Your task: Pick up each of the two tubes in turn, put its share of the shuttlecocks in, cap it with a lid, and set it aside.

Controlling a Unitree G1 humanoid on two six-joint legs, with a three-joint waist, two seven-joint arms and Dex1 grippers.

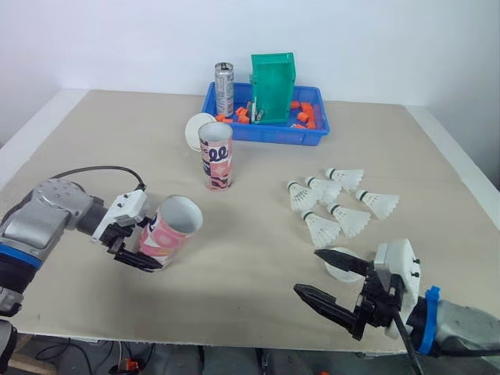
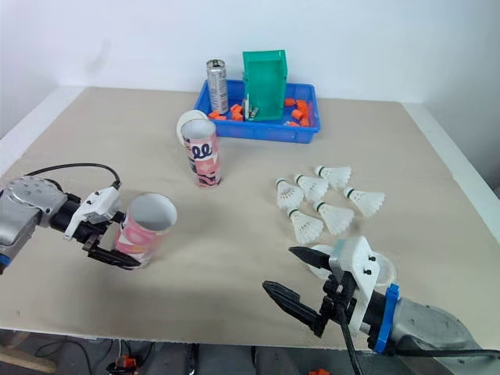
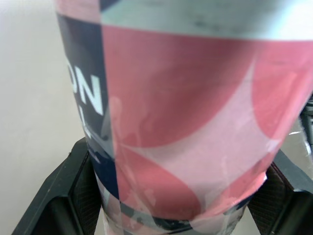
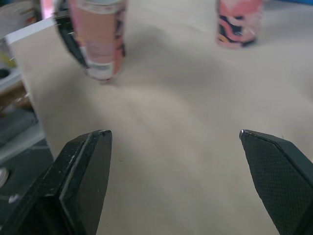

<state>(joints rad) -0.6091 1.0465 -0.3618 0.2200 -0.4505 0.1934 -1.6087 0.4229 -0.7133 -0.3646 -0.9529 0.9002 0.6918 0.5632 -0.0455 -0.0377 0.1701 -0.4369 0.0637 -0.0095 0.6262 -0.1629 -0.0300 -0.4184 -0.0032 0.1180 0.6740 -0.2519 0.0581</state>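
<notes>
My left gripper (image 1: 137, 244) is shut on a pink-patterned tube (image 1: 170, 227), which is tilted with its open mouth facing up and to the right, near the table's front left. In the left wrist view the tube (image 3: 195, 122) sits between both black fingers (image 3: 73, 196). A second matching tube (image 1: 216, 156) stands upright mid-table, with a white lid (image 1: 197, 128) just behind it. Several white shuttlecocks (image 1: 336, 205) lie in a cluster to the right. My right gripper (image 1: 329, 282) is open and holds nothing, at the front right, beside another white lid (image 1: 344, 264).
A blue tray (image 1: 269, 134) at the back holds orange pieces and a green bin (image 1: 273, 86). A silver can (image 1: 224, 87) stands at its left end. The table's front edge runs just below both grippers.
</notes>
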